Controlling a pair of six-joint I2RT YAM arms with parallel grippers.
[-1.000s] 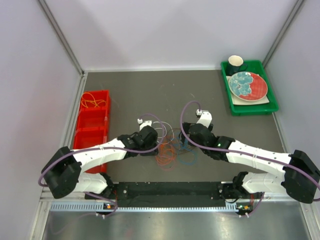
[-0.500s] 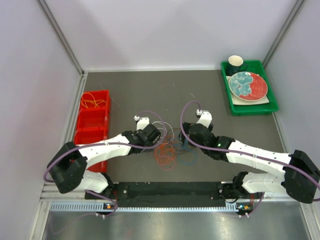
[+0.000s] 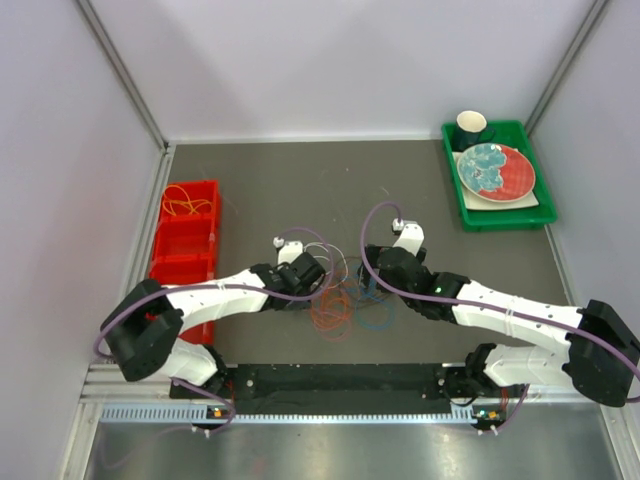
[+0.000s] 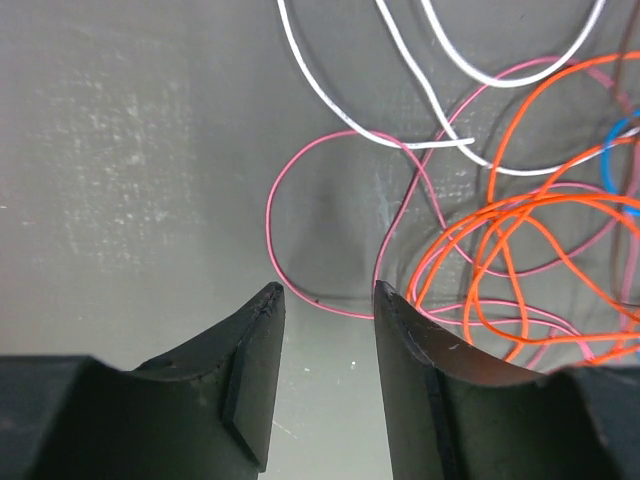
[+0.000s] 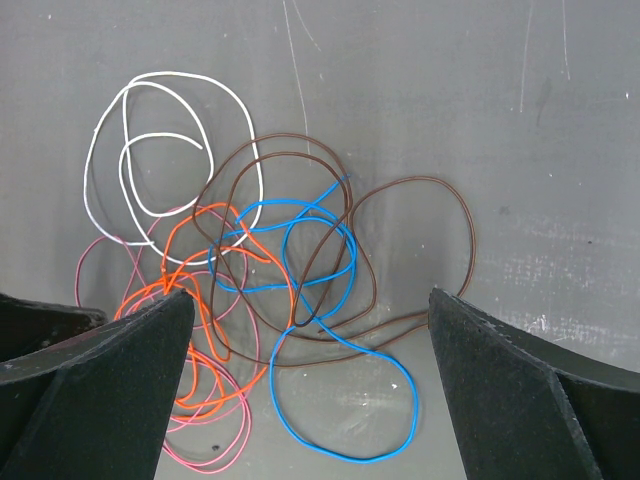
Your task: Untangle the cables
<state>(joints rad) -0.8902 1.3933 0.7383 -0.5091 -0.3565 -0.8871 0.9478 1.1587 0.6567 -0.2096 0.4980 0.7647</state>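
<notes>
The cables [image 3: 335, 308] lie tangled a little nearer than the surface's [image 3: 300, 185] middle — left claw [image 4: 328, 290] half-open, empty, lined on the pink loop [image 4: 271, 200], likely to tug it free — right claw [image 5: 310, 295] wide.

Soft, even light falls from above on the dark grey matte tabletop [image 3: 300, 190], with no glare. The tangle of thin coloured wires [image 5: 300, 255] casts only faint, blurred shadows. Both wrist views are sharp on the wires. The black jaws along their bottom edges look dim and slightly soft.
</notes>
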